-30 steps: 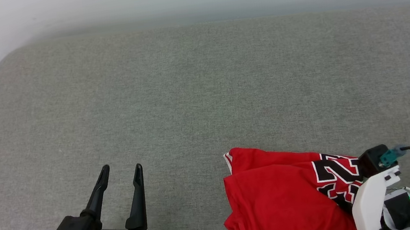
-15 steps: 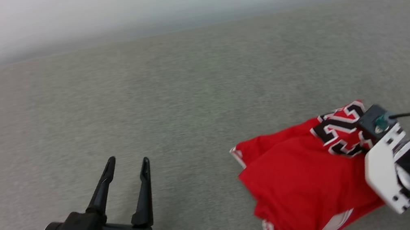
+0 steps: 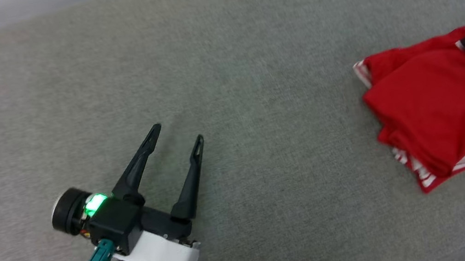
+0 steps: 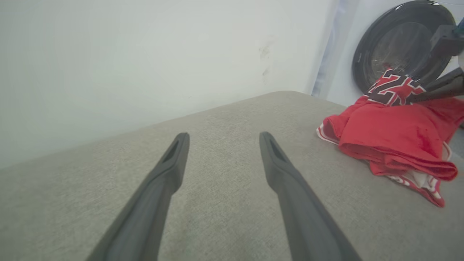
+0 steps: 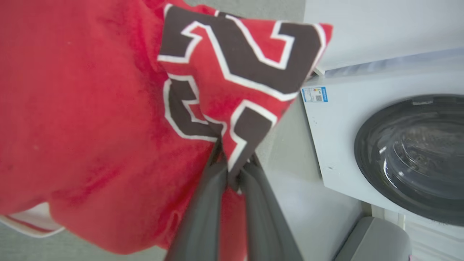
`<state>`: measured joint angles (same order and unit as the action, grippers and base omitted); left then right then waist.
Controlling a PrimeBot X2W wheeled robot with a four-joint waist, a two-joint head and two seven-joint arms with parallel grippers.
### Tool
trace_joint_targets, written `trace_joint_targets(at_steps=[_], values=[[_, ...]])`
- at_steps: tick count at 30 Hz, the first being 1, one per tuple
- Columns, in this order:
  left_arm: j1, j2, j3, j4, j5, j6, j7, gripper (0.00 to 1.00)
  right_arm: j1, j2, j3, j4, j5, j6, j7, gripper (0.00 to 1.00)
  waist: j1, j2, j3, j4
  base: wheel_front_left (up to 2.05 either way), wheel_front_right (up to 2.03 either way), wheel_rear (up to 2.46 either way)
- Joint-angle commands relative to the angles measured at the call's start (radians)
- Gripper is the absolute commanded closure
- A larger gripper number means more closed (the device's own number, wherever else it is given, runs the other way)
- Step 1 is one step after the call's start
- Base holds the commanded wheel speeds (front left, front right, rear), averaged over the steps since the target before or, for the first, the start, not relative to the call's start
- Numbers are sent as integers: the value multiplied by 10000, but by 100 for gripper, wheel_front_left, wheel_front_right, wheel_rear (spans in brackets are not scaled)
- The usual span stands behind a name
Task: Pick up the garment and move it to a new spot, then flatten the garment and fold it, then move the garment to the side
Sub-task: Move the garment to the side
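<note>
Grey fabric surface (image 3: 221, 57); a bunched red garment (image 3: 435, 117) rests near its right end.

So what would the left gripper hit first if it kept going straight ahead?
Probably nothing soon: the left gripper points across the grey surface toward the white wall; the garment lies off to its right.

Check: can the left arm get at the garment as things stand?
Probably yes: only bare grey cushion lies between the open left gripper and the garment, though the right gripper pinches it.
</note>
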<state>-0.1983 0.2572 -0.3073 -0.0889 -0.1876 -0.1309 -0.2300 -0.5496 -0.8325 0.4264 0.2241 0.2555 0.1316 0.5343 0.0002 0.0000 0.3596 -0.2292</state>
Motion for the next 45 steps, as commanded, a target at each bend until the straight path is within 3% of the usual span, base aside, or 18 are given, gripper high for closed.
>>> trace_joint_targets(at_steps=[1,7,16,28,29,30,38,45], values=[[-236,62,-54,-215,-25,8,124,0,-282,-46,-137,339,-44,-19,-178,100,-2,0,802,-531,0,0,0],[-894,481,-354,-1481,81,7,911,0,-887,-283,-972,2312,-223,-19,-1244,100,-2,0,1762,-630,0,0,0],[-1573,916,-359,-3073,248,18,1784,0,-1827,253,-2961,4713,-795,-19,-2644,100,-2,0,2865,-270,0,0,0],[-1376,968,-319,-3618,258,271,1922,0,-2502,976,-4675,6859,-1994,-19,-3078,100,-2,0,2984,200,0,0,0],[-1357,954,-343,-3582,248,273,1889,0,-2484,1011,-4737,6906,-2112,-19,-3156,83,-2,0,2923,219,0,0,0],[-1334,938,-353,-3545,241,306,1866,0,-2481,1025,-4836,6943,-2205,-19,-3194,0,-2,0,2852,236,0,0,0],[-932,741,-122,-2878,122,781,1471,0,-2425,1405,-5069,6455,-2762,-19,-3418,0,-2,0,1715,348,0,0,0],[-199,525,183,-1768,-392,1089,823,0,-1993,2168,-4730,4700,-2184,-19,-3730,0,-2,0,165,607,0,0,0]])
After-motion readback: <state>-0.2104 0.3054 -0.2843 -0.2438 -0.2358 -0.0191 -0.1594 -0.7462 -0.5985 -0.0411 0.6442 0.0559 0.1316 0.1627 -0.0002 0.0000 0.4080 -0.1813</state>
